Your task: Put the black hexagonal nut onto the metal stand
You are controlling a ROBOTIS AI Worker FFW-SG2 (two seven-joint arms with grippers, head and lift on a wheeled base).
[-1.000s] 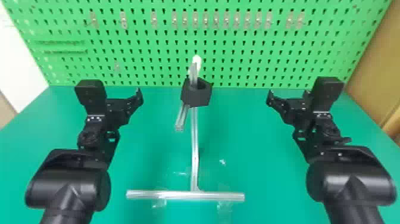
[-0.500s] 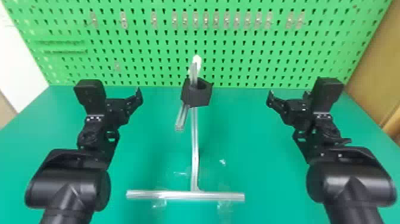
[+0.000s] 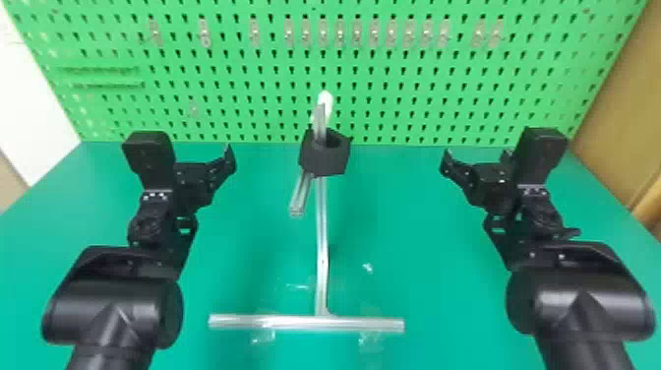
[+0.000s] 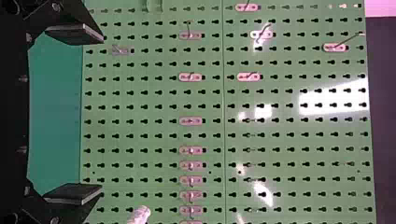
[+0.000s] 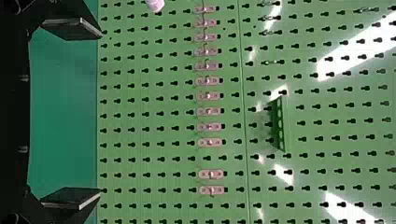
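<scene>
The black hexagonal nut [image 3: 324, 160] sits around the upper part of the metal stand [image 3: 322, 246], whose grey post comes up through its hole. My left gripper [image 3: 224, 165] stands off to the nut's left, apart from it. On the other side, also apart, is my right gripper [image 3: 477, 162]. In the left wrist view my left gripper [image 4: 100, 114] is open, with nothing between its two flat fingers. The right wrist view has my right gripper [image 5: 100, 114] open and holding nothing too.
The stand's base bar [image 3: 295, 323] lies across the green table [image 3: 418, 295], with pieces of clear tape by it. A short metal bar [image 3: 300, 197] juts out below the nut. Behind rises a green pegboard [image 3: 418, 74] with small hooks.
</scene>
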